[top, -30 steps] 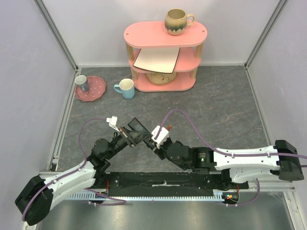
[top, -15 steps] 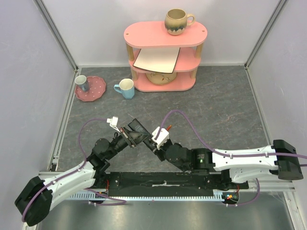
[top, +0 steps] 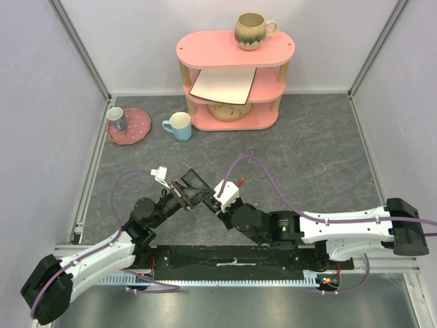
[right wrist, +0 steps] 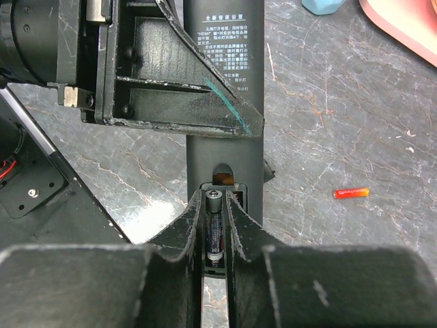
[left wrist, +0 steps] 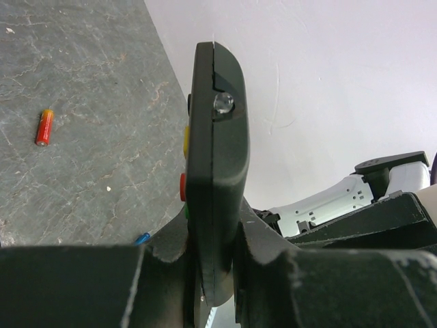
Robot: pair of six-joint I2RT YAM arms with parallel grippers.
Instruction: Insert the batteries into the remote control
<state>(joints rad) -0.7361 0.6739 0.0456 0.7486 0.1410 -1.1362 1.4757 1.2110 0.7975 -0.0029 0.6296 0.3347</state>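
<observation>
Between fingers of left claw (left wrist: 213,263), remote control (left wrist: 215,171) pinched tight, edge-on, its back facing right claw (right wrist: 214,208). Right claw fingers straddle dark battery (right wrist: 214,239) seated in remote's open compartment; can't tell if gripping or just off it. Red-orange battery (right wrist: 351,193) lies on table (right wrist: 328,102), well right of right claw.

Illegible Chinese print on remote control (right wrist: 229,61)
</observation>
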